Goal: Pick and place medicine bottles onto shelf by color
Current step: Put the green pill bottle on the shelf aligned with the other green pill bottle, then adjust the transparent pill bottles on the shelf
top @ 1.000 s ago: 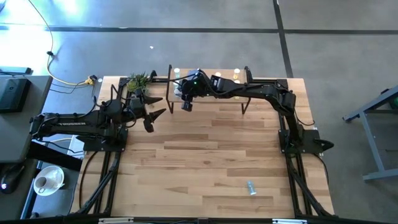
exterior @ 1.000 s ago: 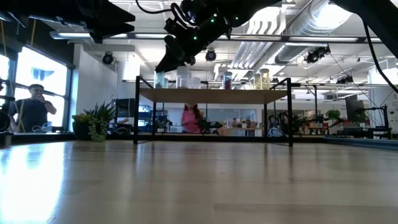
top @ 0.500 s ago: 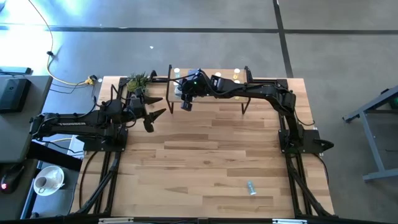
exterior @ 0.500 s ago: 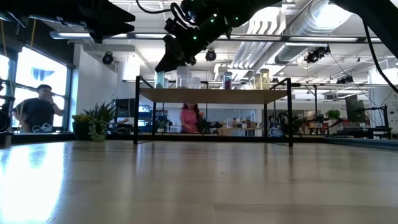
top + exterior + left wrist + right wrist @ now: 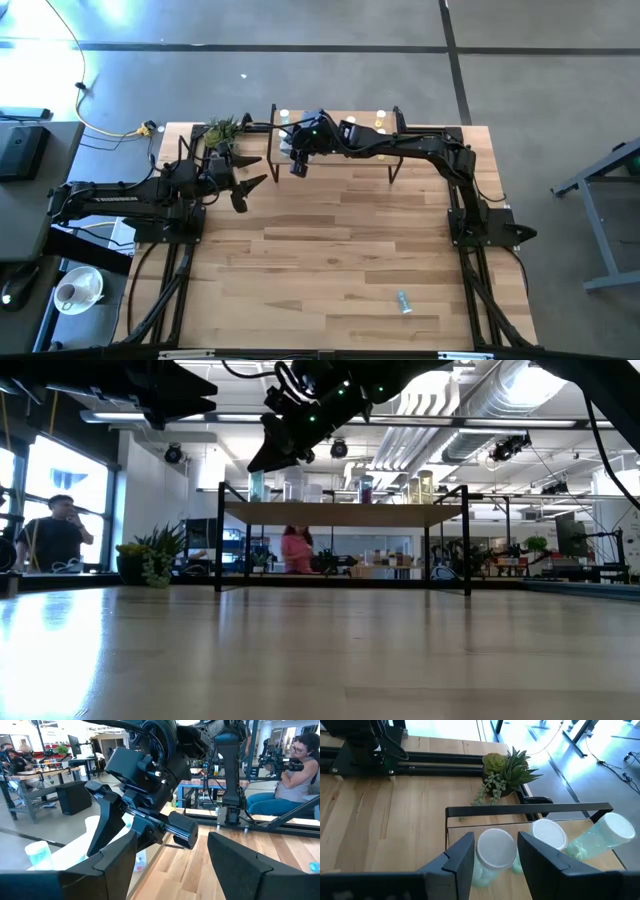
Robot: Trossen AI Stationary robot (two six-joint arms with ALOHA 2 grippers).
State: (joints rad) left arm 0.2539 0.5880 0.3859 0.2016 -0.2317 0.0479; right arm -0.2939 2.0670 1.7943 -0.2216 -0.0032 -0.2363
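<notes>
The right tool (image 5: pixel 492 857) hangs over the shelf's (image 5: pixel 340 512) plant-side end, its fingers spread either side of a white-capped green bottle (image 5: pixel 492 855) standing there, not pinching it; two more bottles stand just beside. The left tool (image 5: pixel 243 183) waits spread apart near the shelf, empty. One bottle (image 5: pixel 403 301) lies far from the shelf on the bench (image 5: pixel 330 260).

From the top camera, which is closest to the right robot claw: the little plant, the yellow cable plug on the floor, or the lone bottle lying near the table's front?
Measured from the right gripper, over the low light-wood shelf's left end:
1. The small green potted plant, at the table's back left corner.
2. The yellow cable plug, on the floor beyond that corner.
3. The small light-blue bottle, lying alone near the table's front right.
</notes>
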